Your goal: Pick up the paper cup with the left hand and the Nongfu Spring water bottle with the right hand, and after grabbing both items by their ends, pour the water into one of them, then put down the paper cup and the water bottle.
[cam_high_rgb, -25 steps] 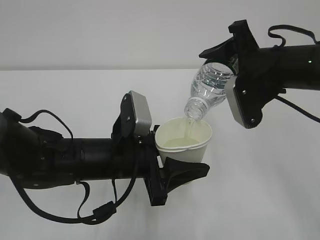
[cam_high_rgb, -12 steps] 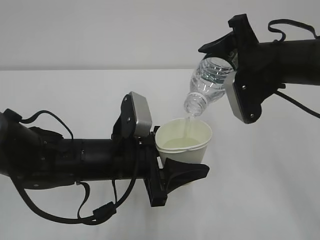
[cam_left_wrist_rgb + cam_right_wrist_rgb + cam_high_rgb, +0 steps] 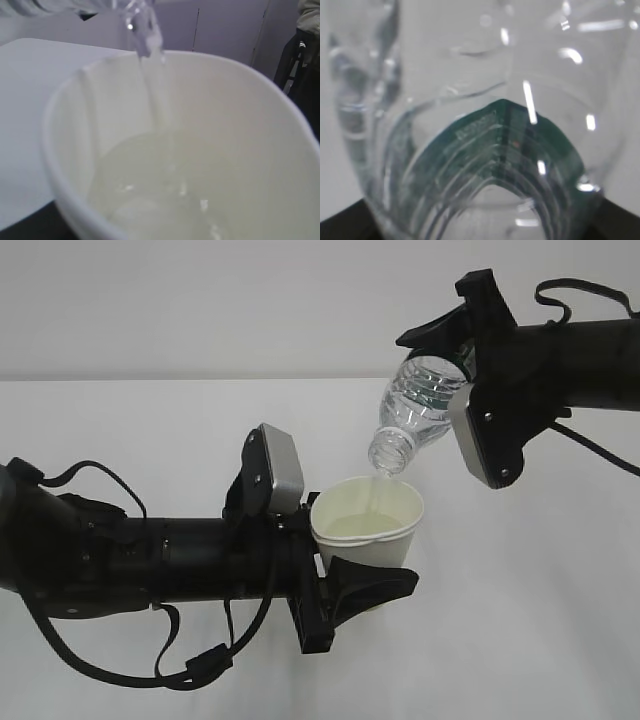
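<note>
the left hand (image 3: 345, 590) reaches in from the left with its fingers closed around the paper cup (image 3: 368, 523), which it holds upright and clear of the white table (image 3: 150, 430). the right hand (image 3: 455, 350) comes in from the upper right, clamped on the base end of the water bottle (image 3: 418, 405), which tilts with its open mouth pointing down and to the left, just above the cup's far rim without touching it. a thin stream of water (image 3: 378, 490) falls from the mouth into the cup, which already has a pale pool in it.

around the 2 arms the tabletop lies bare on all sides, and its far edge meets a plain wall behind. the 2 grippers are near each other but apart, the grey plate (image 3: 276, 472) on the left arm sitting just beside the cup's rim.

the left wrist view looks straight into the cup (image 3: 280, 165), showing the stream (image 3: 155, 90) landing on the liquid surface, and dark shapes at the right edge of the room that the front view misses. the right wrist view is filled by the clear ribbed bottle (image 3: 445, 75) and its dark green label (image 3: 505, 150); neither wrist view shows its own fingers clearly.
</note>
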